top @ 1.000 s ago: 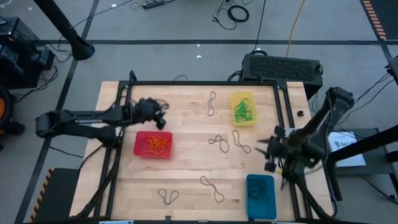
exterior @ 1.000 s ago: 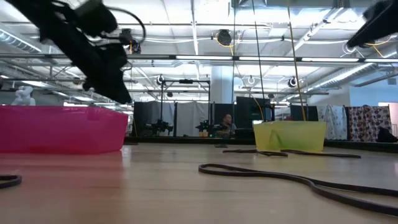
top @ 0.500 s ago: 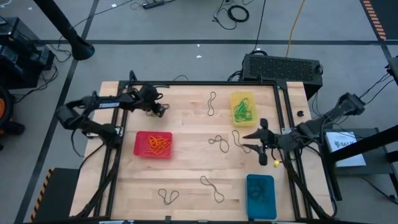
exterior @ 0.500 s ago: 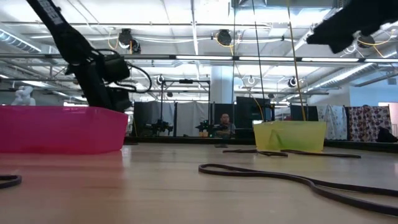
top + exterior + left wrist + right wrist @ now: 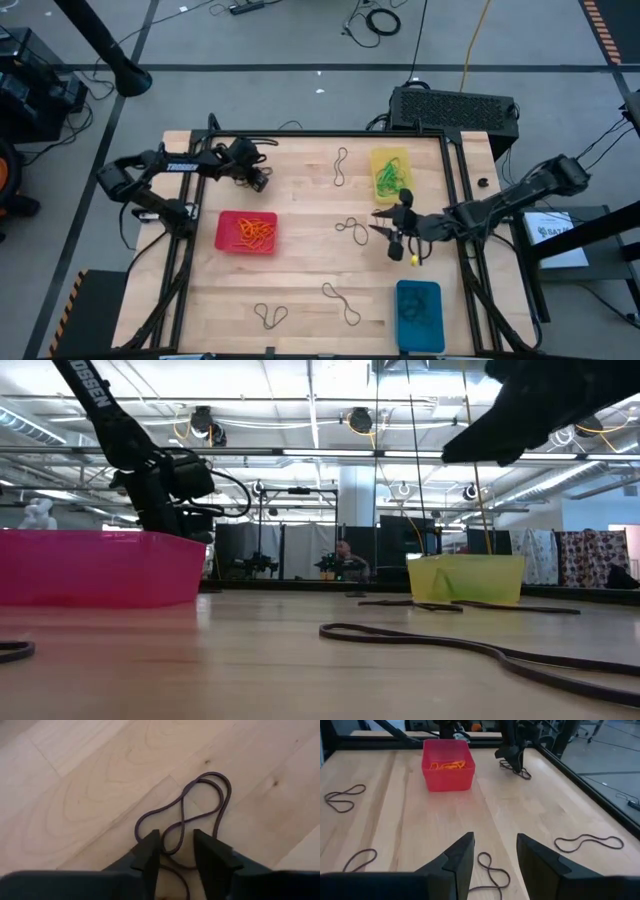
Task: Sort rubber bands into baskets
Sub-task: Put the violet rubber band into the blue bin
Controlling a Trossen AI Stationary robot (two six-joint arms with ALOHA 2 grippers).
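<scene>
Orange bands (image 5: 246,232) fill the red basket (image 5: 224,243), green ones the yellow basket (image 5: 389,155); we count six dark bands (image 5: 352,229) on the bench (image 5: 300,270). Left gripper (image 5: 176,851) and right gripper (image 5: 494,854) jaws part-open, holding nothing.

Red basket (image 5: 246,232) w/ orange bands; yellow (image 5: 390,175) w/ green; blue (image 5: 420,315).

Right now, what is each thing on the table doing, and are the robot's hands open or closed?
Left hand: open, down over a dark rubber band, no grip yet.
Right hand: open, above another dark band.
Red basket: upright, holds orange bands.
Yellow basket: upright, holds green bands.
Blue basket: upright, holds dark bands.
Other loose dark bands: flat on the table.
</scene>
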